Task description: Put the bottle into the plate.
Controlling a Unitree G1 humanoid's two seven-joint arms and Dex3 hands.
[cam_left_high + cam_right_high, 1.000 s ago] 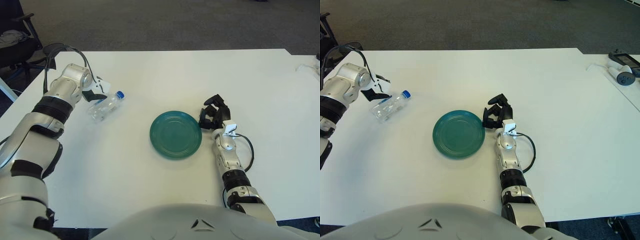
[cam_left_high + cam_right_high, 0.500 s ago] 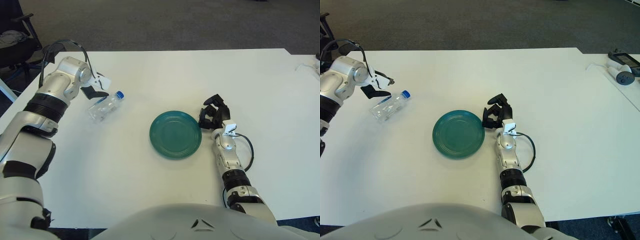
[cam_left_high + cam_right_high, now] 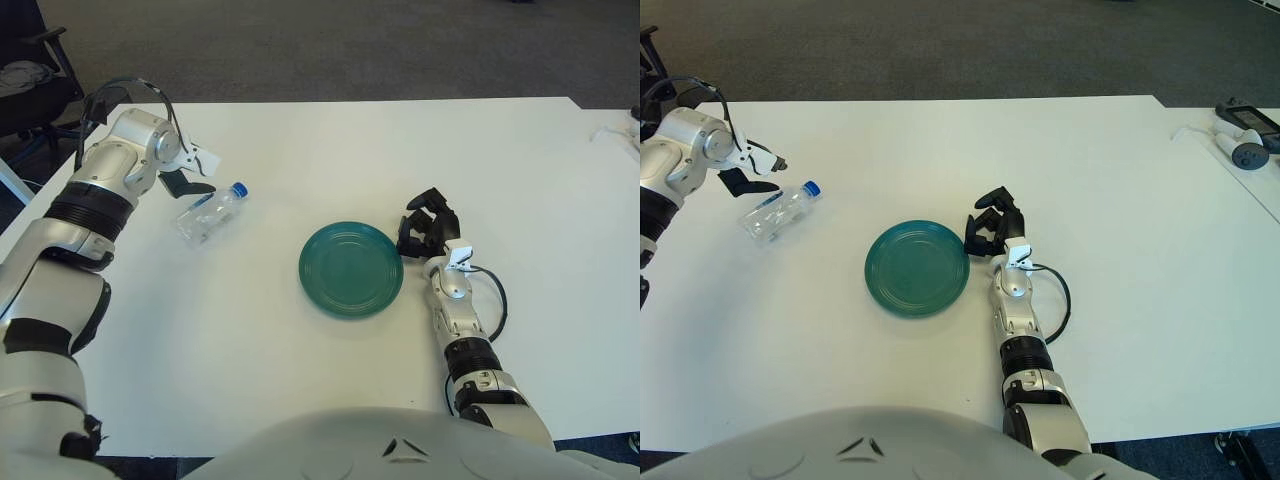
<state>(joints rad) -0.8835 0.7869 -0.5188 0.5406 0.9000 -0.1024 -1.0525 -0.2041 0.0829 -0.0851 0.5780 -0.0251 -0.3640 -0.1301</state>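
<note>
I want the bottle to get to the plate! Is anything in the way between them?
No, nothing visible is. The bottle lies on its side on the white table, with only bare tabletop between it and the green plate. The left hand hovers beside the bottle; the right hand rests by the plate's far side.

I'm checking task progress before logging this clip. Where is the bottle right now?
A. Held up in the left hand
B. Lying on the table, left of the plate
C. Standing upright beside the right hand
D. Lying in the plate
B: the bottle lies on its side on the table, apart from the plate; the left hand is just beside it, not grasping it.
</note>
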